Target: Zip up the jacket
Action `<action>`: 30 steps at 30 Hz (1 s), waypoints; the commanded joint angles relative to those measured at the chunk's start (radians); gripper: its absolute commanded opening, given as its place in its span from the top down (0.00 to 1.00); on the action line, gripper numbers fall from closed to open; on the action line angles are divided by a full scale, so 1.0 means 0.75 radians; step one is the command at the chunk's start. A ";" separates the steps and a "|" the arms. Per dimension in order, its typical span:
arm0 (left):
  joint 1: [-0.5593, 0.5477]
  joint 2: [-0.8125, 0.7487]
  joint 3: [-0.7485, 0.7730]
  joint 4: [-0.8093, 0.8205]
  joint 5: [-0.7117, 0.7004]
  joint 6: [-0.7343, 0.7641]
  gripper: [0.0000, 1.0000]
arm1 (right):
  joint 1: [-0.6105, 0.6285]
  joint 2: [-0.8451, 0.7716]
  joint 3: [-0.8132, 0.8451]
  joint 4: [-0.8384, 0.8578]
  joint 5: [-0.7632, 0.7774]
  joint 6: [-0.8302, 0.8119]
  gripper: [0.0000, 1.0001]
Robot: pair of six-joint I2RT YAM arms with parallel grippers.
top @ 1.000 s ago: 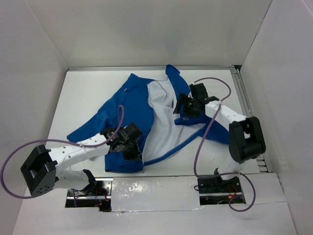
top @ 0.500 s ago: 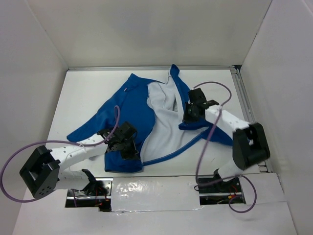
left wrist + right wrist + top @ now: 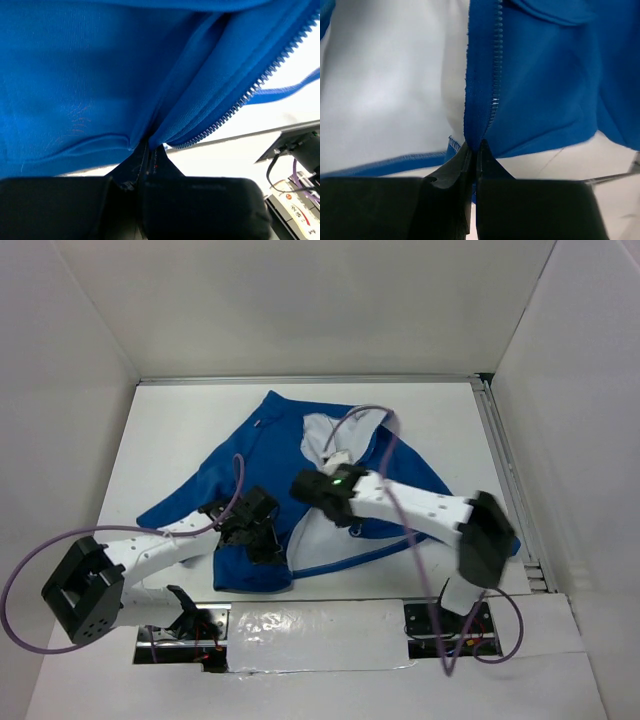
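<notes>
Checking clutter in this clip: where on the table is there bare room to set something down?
Two bare patches: the far-left table between the jacket and left wall, and the far-right corner between jacket and rail. The near middle is crowded: the left gripper and right gripper pinch the jacket there.

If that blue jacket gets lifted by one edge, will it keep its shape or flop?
Probably flop: the jacket lies in soft folds and bunches where the right gripper pinches its zipper edge. Likely it would drape and drag, since most of it rests spread on the table.
</notes>
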 commanded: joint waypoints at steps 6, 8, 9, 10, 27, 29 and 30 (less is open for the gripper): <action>0.001 -0.218 -0.103 -0.118 0.000 -0.074 1.00 | 0.225 0.438 0.213 0.081 0.017 -0.078 0.64; 0.003 -0.245 -0.130 -0.134 -0.010 -0.085 1.00 | 0.218 0.316 0.071 0.363 -0.153 -0.148 0.38; 0.003 -0.251 -0.136 -0.136 -0.010 -0.087 1.00 | 0.208 0.259 0.009 0.454 -0.219 -0.209 0.31; 0.005 -0.259 -0.140 -0.134 -0.014 -0.083 1.00 | 0.200 0.197 -0.047 0.534 -0.276 -0.226 0.27; 0.007 -0.171 -0.101 -0.108 -0.012 -0.056 1.00 | -0.095 -0.297 -0.681 1.087 -0.752 0.058 0.22; 0.007 -0.167 -0.103 -0.088 -0.002 -0.042 1.00 | -0.048 -0.250 -0.632 1.034 -0.627 0.166 0.22; 0.005 -0.163 -0.103 -0.081 0.002 -0.038 1.00 | -0.037 -0.195 -0.612 0.999 -0.578 0.211 0.23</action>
